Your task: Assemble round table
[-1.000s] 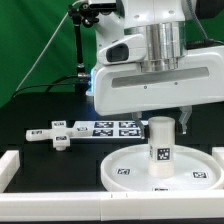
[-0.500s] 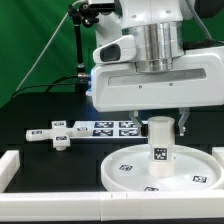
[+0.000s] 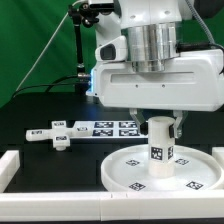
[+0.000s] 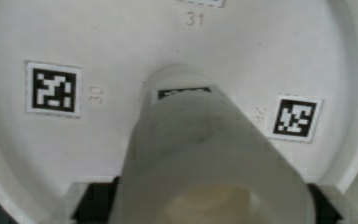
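The large rimmed round disc (image 3: pixel 118 168) lies flat at the front right of the black table. The short thick cylinder leg (image 3: pixel 159 150) stands upright on its middle, with a tag facing front. My gripper (image 3: pixel 160 128) comes straight down from above and is shut on the leg's upper part, a dark finger (image 3: pixel 183 126) showing on each side of it. In the wrist view the leg (image 4: pixel 202 140) fills the space between the black pads (image 4: pixel 101 200), with the disc (image 4: pixel 87 45) and two of its tags behind. The cross-shaped piece (image 3: pixel 55 135) lies apart at the exterior view's left.
The marker board (image 3: pixel 108 127) lies behind the disc, next to the cross-shaped piece. A white raised border (image 3: pixel 10 165) runs along the table's left and front edges. A green backdrop and a black stand are at the back.
The tags on the disc have shifted round, so the disc has turned under the leg. The arm's body has shifted slightly. The leg stays upright in the gripper.
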Available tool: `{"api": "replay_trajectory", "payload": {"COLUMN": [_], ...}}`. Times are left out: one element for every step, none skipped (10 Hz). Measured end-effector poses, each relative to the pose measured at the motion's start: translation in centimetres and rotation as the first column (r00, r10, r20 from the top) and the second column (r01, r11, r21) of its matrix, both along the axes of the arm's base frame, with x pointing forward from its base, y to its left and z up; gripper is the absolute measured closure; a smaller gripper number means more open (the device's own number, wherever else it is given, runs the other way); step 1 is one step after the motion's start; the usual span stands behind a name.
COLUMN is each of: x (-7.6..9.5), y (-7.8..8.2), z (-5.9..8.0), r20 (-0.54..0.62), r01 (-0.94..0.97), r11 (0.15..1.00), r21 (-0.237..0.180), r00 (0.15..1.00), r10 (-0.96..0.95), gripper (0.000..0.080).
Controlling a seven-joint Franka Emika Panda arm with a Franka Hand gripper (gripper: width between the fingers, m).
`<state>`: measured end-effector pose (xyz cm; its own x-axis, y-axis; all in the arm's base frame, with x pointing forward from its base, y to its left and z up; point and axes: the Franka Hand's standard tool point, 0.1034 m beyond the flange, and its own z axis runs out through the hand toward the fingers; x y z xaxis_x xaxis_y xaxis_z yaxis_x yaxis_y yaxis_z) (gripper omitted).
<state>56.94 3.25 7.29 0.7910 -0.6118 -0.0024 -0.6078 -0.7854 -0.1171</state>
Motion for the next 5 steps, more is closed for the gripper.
{"api": "replay_trajectory", "payload": {"x": [-0.01,-0.01,-0.02,-0.18,-0.55], "y": [0.03,0.04,-0.01,0.03,0.37], "z": [-0.02,-0.02,0.05,0.30,0.80], "r20": [0.000,0.000,0.007,0.019,0.042], "r01": [-0.006,-0.006,-0.065,-0.142,-0.198], "r11": [1.000,1.000,0.998,0.990,0.980], "r21": [0.000,0.000,-0.007,-0.016,-0.030], "r00": [1.000,1.000,0.998,0.990,0.979], "r10": [0.006,0.006,0.065,0.142,0.199], "gripper": [0.0256,0.0184,0.0184,0.0156,0.0152]}}
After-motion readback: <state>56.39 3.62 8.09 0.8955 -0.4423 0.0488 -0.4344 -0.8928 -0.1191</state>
